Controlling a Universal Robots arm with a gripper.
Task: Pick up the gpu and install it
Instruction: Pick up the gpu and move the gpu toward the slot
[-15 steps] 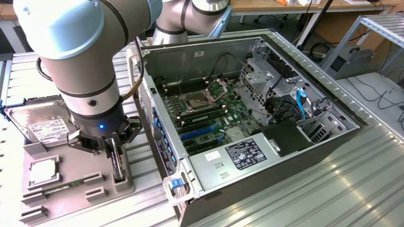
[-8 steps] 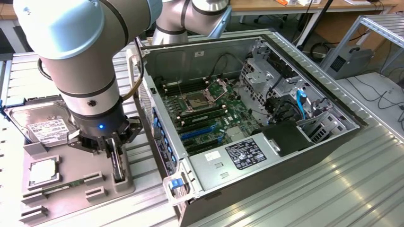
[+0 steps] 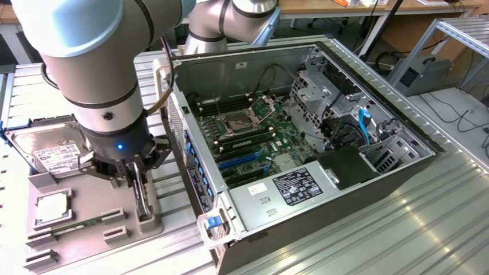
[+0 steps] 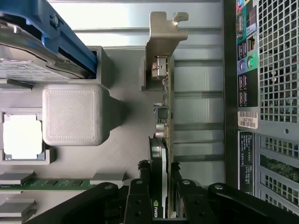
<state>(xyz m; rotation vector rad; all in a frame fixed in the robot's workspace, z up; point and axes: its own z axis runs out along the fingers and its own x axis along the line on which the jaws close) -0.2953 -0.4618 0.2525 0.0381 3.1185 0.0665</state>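
- Ok, I see the arm [image 3: 107, 69] at the exterior frame's left, wrist pointing straight down over the grey tray [image 3: 84, 192].
- Gripper [image 3: 134, 179] [image 4: 159, 189] fingers narrow, clamped on both faces of the gpu [image 3: 142, 200] [image 4: 162, 114].
- The gpu stands on edge on the tray, beside the open PC case [image 3: 229, 66].

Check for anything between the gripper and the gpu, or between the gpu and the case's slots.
Nothing between gripper and gpu: the gripper is closed on the gpu in the gray tray. The case's rear wall rises between tray and blue slots.
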